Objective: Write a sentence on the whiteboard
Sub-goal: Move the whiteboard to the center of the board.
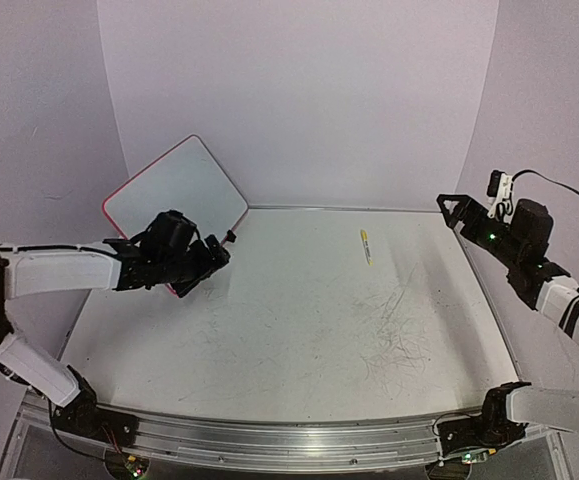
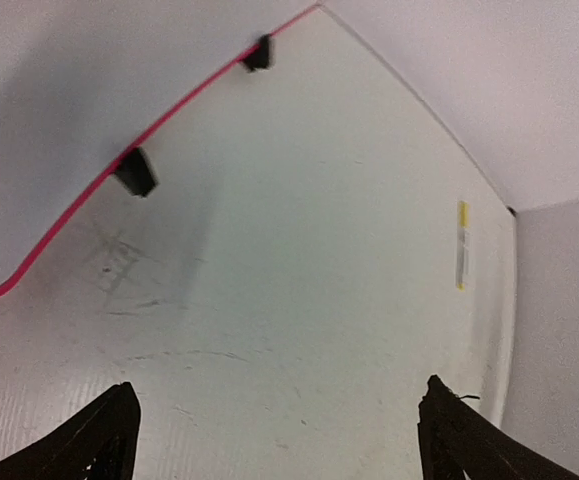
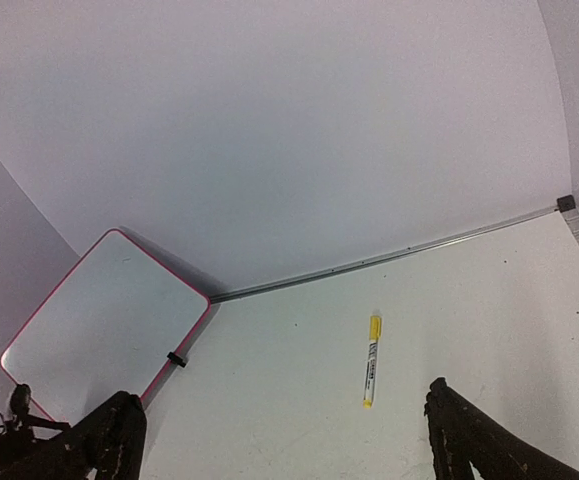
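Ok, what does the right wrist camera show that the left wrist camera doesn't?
Only the right wrist: the whole face of the whiteboard, leaning in the back corner, with no writing that I can make out. Only the left wrist: the board's red edge close up with both black clip feet; the right wrist shows just one. Both: the yellow marker lying on the table, and their own fingers, left gripper and right gripper, open and empty.

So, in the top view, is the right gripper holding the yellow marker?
No, the yellow marker lies by itself on the table, while the right gripper hangs open off to one side of it.
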### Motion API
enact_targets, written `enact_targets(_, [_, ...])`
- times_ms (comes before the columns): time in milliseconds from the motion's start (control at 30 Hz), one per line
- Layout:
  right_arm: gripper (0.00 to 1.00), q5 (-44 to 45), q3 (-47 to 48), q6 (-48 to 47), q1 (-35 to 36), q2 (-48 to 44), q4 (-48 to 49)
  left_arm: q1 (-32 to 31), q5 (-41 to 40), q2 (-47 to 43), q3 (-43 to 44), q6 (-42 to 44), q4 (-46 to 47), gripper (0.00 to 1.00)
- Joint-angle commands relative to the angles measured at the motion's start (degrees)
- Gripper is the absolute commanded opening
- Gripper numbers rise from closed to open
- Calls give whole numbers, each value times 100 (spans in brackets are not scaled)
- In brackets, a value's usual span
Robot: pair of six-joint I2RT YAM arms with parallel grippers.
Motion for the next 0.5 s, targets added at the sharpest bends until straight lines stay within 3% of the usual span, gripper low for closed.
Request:
enact_targets(0, [98, 64, 32, -21, -3, -158, -56, -174, -1551, 902, 938, -1405, -1325, 98])
enact_targets(233, [98, 198, -61, -99, -1, -332, -152, -355, -2097, 2209, 1813, -2455, -1555, 89])
enact_targets(467, [98, 175, -123, -113, 1, -451, -213, -386, -2982, 3237, 2806, -2604, -1944, 80])
